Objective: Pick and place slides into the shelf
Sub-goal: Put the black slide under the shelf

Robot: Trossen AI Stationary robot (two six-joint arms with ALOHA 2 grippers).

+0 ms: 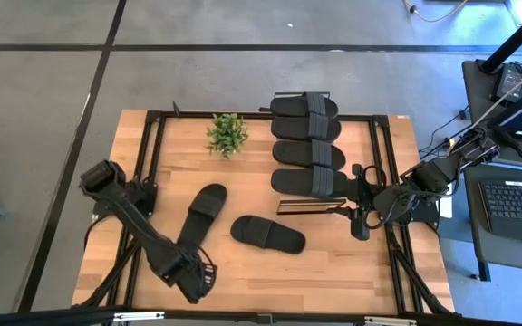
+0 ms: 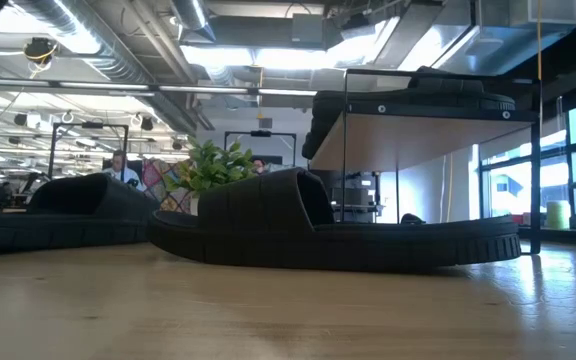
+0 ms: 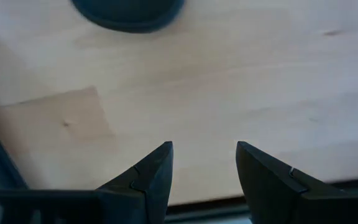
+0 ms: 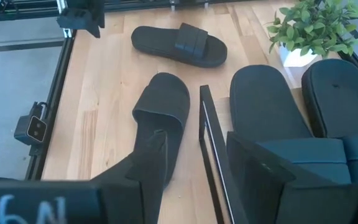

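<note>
Two black slides lie sole-down on the table: one slanted [image 1: 202, 213] [image 4: 163, 106] and one nearer the middle [image 1: 268, 234] [image 4: 179, 43] [image 2: 328, 230]. Several more slides [image 1: 308, 154] [image 4: 266, 106] lie side by side on top of the shelf [image 1: 302, 206] [image 4: 211, 149] [image 2: 418, 125]. My left gripper [image 1: 193, 288] [image 3: 204, 146] points down, open, over bare wood near the table's near left corner, with the slanted slide's end [image 3: 129, 12] just beyond it. My right gripper [image 1: 361, 226] [image 4: 193, 137] hangs open above the shelf's near end, holding nothing.
A small potted plant [image 1: 227, 134] [image 4: 309, 28] [image 2: 213, 165] stands left of the shelf's far end. Black frame rails [image 1: 148, 163] run along the table's left and right sides. Bare wood lies between the two loose slides and the near edge.
</note>
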